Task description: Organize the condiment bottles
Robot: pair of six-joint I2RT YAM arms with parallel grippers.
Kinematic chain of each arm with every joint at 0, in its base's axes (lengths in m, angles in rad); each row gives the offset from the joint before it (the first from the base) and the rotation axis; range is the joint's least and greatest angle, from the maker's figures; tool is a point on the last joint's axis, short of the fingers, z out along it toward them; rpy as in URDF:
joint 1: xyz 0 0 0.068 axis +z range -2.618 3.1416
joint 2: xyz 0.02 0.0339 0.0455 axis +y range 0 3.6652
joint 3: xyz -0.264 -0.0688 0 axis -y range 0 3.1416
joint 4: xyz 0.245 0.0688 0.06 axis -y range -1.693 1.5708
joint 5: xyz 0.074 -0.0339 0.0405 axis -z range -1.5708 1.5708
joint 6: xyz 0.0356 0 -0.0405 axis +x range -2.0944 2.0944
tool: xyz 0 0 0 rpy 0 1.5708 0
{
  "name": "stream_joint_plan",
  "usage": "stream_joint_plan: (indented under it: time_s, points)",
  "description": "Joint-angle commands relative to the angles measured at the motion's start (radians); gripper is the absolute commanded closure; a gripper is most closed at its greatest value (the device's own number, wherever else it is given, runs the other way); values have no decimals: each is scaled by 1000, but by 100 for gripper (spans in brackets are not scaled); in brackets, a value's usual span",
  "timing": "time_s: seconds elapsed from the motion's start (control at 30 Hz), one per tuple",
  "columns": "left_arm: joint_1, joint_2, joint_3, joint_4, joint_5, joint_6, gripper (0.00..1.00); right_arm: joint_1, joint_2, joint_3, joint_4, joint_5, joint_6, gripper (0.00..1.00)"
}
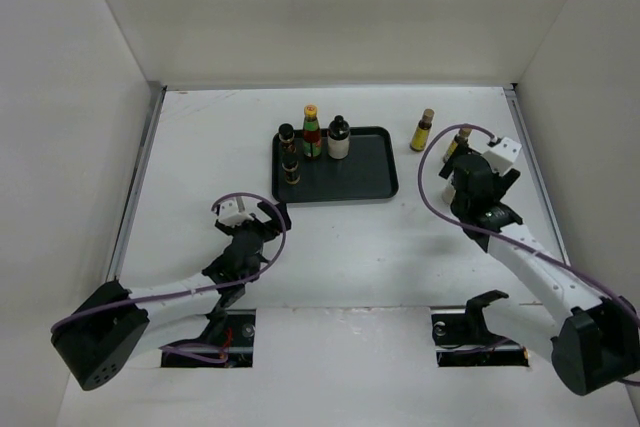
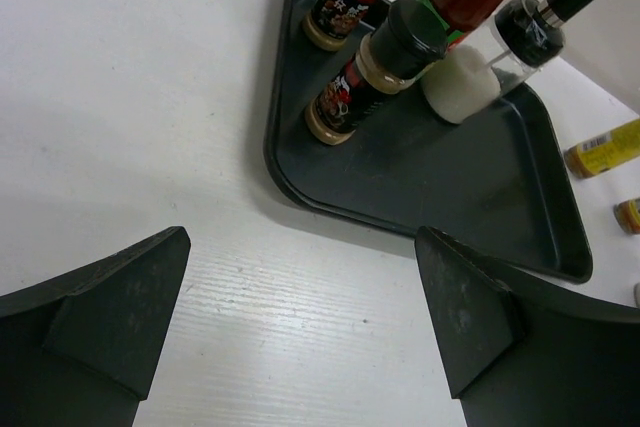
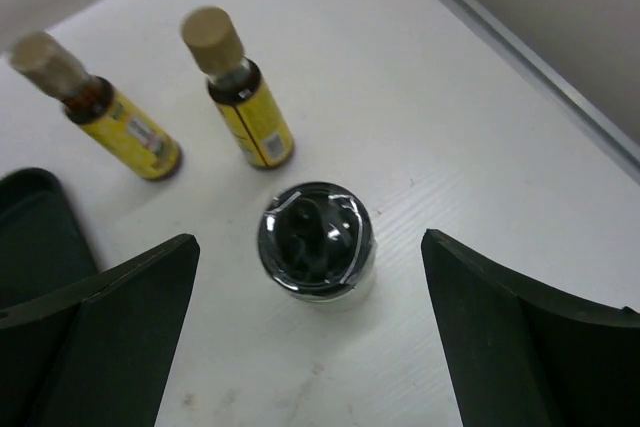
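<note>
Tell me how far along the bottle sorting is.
Four stand on the tray: two dark jars, the green-red bottle and a white bottle. Nothing is gripped; the open right gripper straddles a black-capped bottle on the table. That and two yellow bottles are off the tray. The left gripper is open, empty.

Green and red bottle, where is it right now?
Top view: the green and red bottle stands back left on the tray, between a dark jar and a whitish bottle.
</note>
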Motion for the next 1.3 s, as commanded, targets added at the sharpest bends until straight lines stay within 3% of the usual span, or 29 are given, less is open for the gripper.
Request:
stream_joint_plan:
  time_s: [0.0,0.33,0.63,0.93,1.27]
  points:
    - [-8,10,42,67,8,-7,0,-44,47,-17,-41,-76,63,0]
    - [-10,9,42,68,9,-4,0,-144,274,12,166,-233,11,0]
    - [-10,18,45,68,9,-4,0,-137,325,4,267,-155,-30,34]
    - [-13,31,51,68,11,-4,0,72,219,107,217,-105,-80,36]
    - [-10,7,42,68,9,-3,0,170,602,467,333,-262,-103,34]
